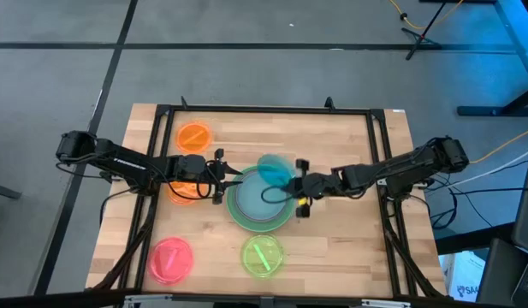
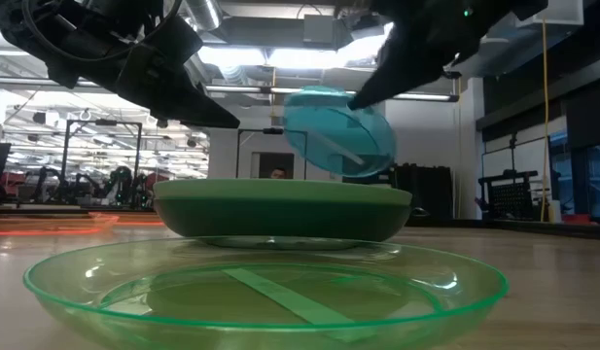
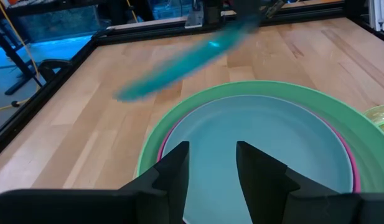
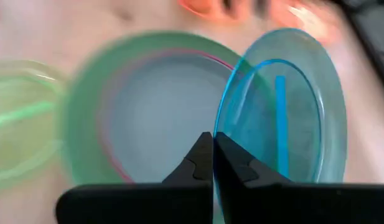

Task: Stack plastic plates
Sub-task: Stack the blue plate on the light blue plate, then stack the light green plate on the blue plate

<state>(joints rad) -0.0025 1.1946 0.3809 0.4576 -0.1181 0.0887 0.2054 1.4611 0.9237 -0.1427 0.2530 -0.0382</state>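
A stack (image 1: pixel 259 204) sits mid-table: a large green plate holding a magenta plate and a pale blue plate (image 3: pixel 266 143). My right gripper (image 4: pixel 213 149) is shut on a translucent teal plate (image 1: pixel 275 168), which it holds tilted above the stack's far side; the plate also shows in the low view (image 2: pixel 338 131). My left gripper (image 3: pixel 211 163) is open and empty. It hovers over the stack's left rim (image 1: pixel 222 182) and touches nothing. My right gripper pinches the teal plate's rim (image 4: pixel 220 127) between its two shut fingers. It comes from the table's right side, slanting down. The plate is lifted clear of the stack and stands steeply tilted, almost on edge.
An orange plate (image 1: pixel 193 137) lies at the far left, and another orange plate (image 1: pixel 185 190) lies under my left arm. A pink plate (image 1: pixel 171 259) and a lime plate (image 1: pixel 262 255) lie near the front edge. A black frame rail (image 1: pixel 272 109) borders the table.
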